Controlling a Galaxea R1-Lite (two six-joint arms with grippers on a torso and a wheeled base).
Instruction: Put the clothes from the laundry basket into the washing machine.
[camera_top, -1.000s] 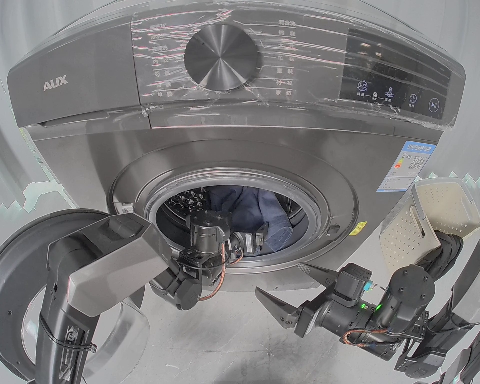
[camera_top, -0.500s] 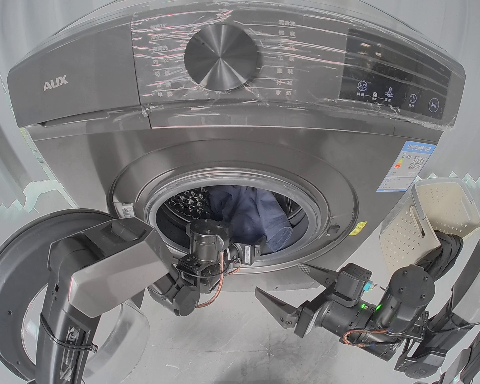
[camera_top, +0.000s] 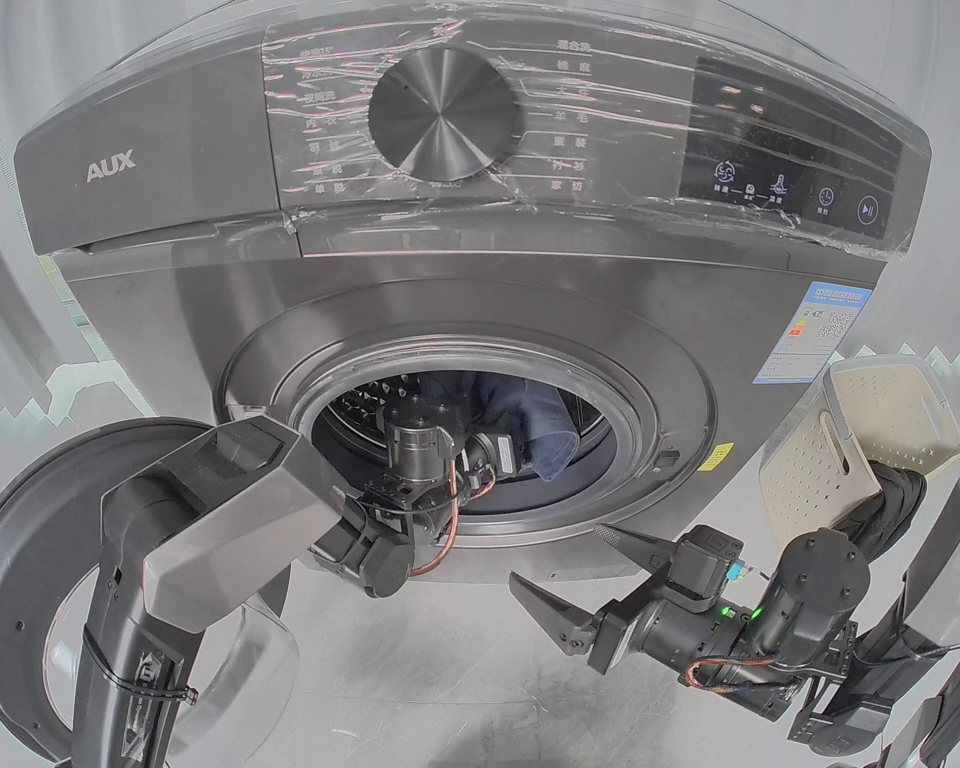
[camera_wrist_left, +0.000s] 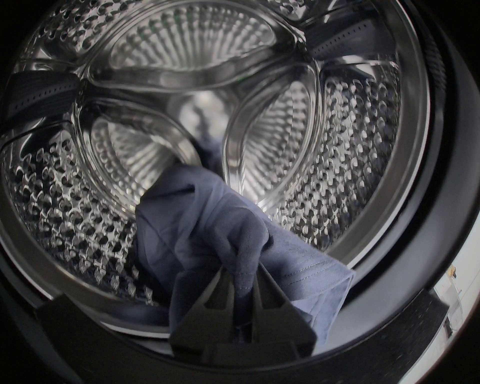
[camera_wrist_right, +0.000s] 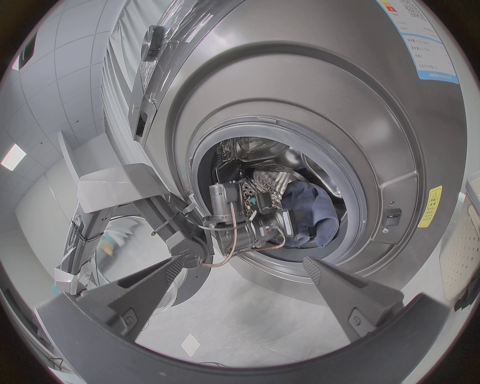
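Change since the earlier frames: the left arm rose and went further into the round door opening of the grey metal front-loading washing machine. The dark blue cloth garment stayed about where it lay, inside the opening. The right arm had not moved.

1. Left gripper: inside the door opening, fingers pinched narrowly on a bunched fold of the garment. Judged reason: a tight hold on gathered cloth would keep it from slipping while it was moved.

2. Dark blue cloth garment: within the door opening, hanging from the left gripper into the dimpled steel drum, with one hemmed corner trailing back toward the opening's lower rim. It was not yet let go, so the loading step was judged partway done.

3. Right gripper: outside the machine, below the door opening and to its right, fingers spread wide and holding nothing. It was judged to be parked there to leave the opening free for the other arm.

4. Cream perforated plastic laundry basket: to the right of the door opening, tilted, with a black garment draped from it. That garment was judged the next load.

5. Round grey door: swung open to the left of the door opening, giving access.

Risk noted: the trailing corner could be left hanging over the rim on release, so a deeper reach before letting go seemed advisable
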